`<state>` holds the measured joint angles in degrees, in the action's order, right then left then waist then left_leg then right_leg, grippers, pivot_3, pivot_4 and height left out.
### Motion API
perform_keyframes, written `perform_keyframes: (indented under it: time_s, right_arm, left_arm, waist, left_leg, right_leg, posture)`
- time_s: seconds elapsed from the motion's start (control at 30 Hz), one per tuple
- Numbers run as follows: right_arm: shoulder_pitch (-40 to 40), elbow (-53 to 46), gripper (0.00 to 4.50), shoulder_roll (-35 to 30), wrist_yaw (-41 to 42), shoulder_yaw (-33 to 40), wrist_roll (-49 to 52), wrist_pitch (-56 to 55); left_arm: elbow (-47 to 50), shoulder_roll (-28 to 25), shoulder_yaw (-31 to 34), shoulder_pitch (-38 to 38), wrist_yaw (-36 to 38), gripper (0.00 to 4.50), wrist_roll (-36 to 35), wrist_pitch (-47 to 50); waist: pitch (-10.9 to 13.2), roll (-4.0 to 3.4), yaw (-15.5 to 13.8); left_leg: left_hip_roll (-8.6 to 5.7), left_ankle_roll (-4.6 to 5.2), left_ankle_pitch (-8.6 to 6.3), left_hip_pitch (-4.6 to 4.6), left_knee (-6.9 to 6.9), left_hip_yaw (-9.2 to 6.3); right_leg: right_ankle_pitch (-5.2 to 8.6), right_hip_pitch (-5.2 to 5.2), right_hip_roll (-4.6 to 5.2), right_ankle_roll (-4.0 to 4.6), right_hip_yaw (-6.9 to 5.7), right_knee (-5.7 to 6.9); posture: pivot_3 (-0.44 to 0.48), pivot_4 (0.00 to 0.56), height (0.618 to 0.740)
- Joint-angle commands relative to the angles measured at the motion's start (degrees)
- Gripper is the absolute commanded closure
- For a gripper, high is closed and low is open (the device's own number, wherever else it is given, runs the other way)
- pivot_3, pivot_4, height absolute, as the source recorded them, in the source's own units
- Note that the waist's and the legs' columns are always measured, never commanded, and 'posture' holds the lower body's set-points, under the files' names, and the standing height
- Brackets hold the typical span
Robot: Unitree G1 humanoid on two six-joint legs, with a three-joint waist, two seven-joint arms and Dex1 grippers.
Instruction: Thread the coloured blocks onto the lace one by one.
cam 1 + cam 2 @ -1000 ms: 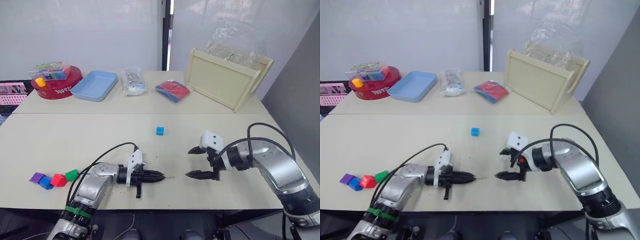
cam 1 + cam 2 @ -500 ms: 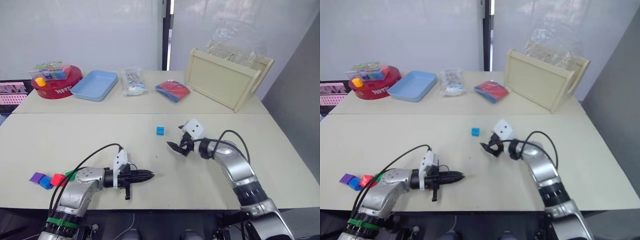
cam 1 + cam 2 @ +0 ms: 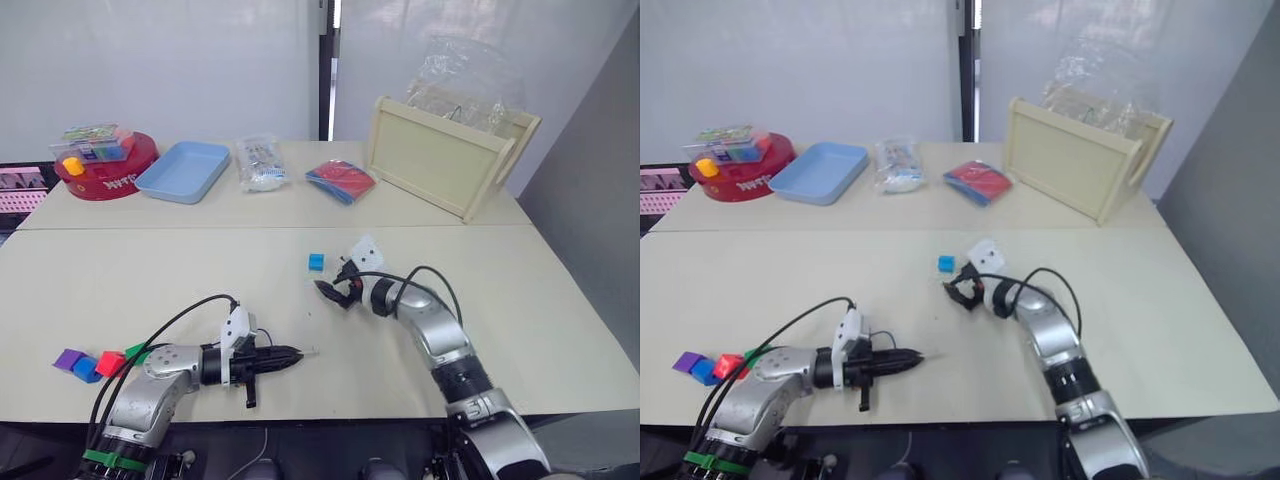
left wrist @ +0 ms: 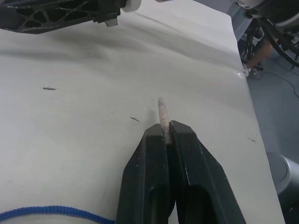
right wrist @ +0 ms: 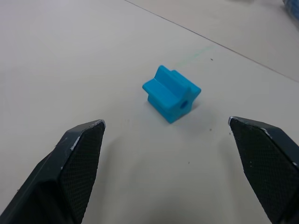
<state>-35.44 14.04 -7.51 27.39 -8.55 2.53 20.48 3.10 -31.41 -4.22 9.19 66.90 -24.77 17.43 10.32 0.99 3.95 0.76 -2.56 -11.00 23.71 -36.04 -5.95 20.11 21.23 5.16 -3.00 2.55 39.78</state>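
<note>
While left gripper [image 4: 167,135] is pinching the lace [image 4: 162,112] tip, right gripper [image 5: 177,140] is gaping.
Light blue block [image 5: 171,99] is sitting on bench [image 3: 150,280], just beyond the spread fingers [image 5: 74,163].

Far side of table [image 3: 120,270], L to R: red round tin [image 3: 97,173] w/ yellow piece [image 3: 72,166] + small box on top, light-blue tray [image 3: 184,170], clear packet [image 3: 259,164], red/blue flat stack [image 3: 341,181], tilted wooden tray [image 3: 445,157] w/ plastic bag [image 3: 468,85] behind.
</note>
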Motion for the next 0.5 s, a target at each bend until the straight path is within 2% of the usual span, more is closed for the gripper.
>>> perform_keyframes:
  time_s: [0.03,0.3,0.5]
  right_arm:
    - [0.16,-3.51,0.03,5.39,-7.82,3.03,1.37,-0.02]
    - [-3.30,3.78,0.03,9.74,-13.00,2.38,-0.57,-1.35]
    - [-5.96,10.22,0.03,14.52,-15.99,5.79,2.72,-1.27]
  left_arm:
    - [0.71,-0.82,0.78,1.53,0.97,4.50,-0.67,-1.04]
    - [0.38,-1.01,0.90,1.97,2.02,4.50,-1.11,-1.29]
    - [1.42,-1.78,1.58,0.76,1.89,4.50,-1.35,-0.87]
  waist:
    - [0.00,0.00,0.19]
    - [0.00,-0.01,0.08]
    - [0.00,-0.01,0.23]
  left_leg:
    - [0.02,0.00,0.00,-0.03,0.04,0.01]
    - [-0.01,-0.04,0.02,-0.08,0.10,0.01]
    - [0.03,-0.04,0.02,-0.18,0.17,0.04]
  right_leg:
    - [0.00,0.02,-0.01,0.00,0.01,0.02]
    - [0.00,0.04,0.00,0.00,0.03,0.08]
    - [0.00,0.04,-0.01,0.00,0.04,0.13]
  posture:
    - [0.000,0.150,0.740]
    - [0.000,0.150,0.740]
    - [0.000,0.150,0.740]
